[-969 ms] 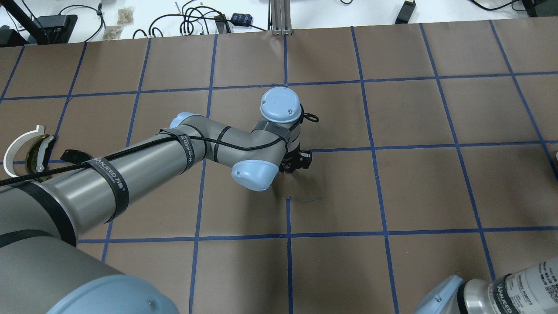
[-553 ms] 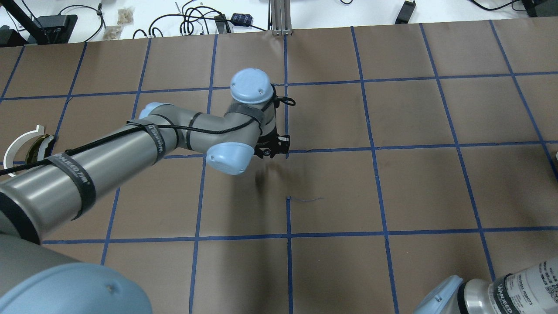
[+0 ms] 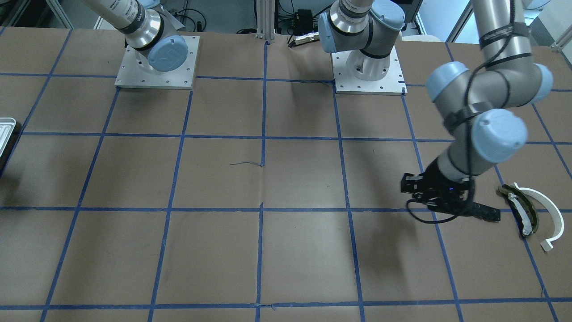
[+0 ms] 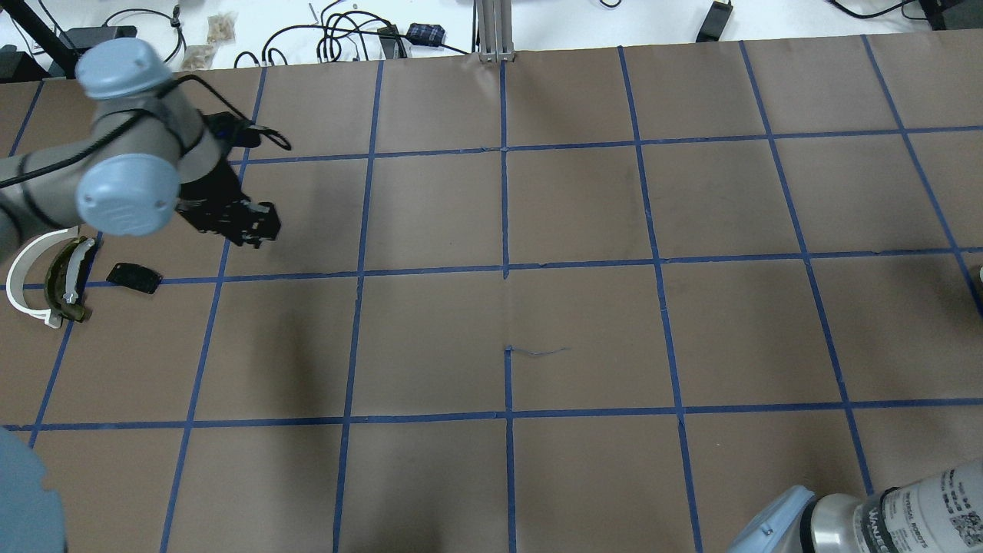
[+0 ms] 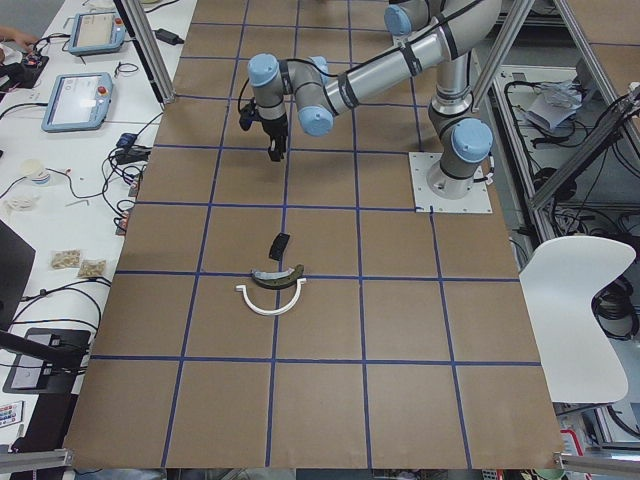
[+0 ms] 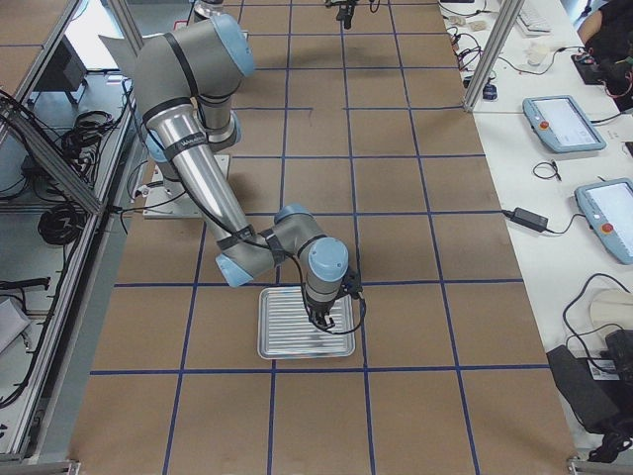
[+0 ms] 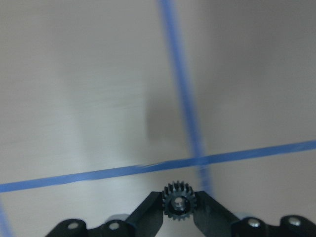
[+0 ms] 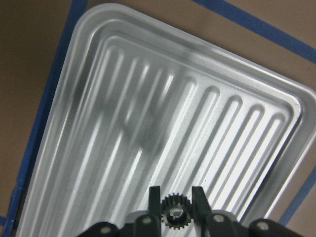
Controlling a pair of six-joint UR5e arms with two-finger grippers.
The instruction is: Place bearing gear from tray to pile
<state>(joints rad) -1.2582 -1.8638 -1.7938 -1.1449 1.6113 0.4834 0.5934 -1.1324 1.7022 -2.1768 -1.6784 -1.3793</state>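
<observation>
My left gripper (image 4: 256, 229) is shut on a small black bearing gear (image 7: 179, 203), held between the fingertips above the brown table. It hangs to the right of and beyond the pile: a white arc strip (image 4: 19, 270), an olive-and-white curved piece (image 4: 64, 281) and a flat black plate (image 4: 134, 277). My right gripper (image 6: 318, 321) is shut on another black gear (image 8: 174, 213) just above the ridged silver tray (image 8: 148, 113), near its edge. The tray bed in view holds nothing else.
The table is brown paper with a blue tape grid. The tray (image 3: 5, 129) sits at the table's far right end, the pile (image 3: 532, 210) at its left end. The arm bases (image 3: 368, 71) stand along the robot side. Cables lie beyond the far edge (image 4: 338, 34).
My left arm has swung from the table's middle leftward toward the pile, carrying the gear. The pile's black plate, hidden under the arm before, now shows.
</observation>
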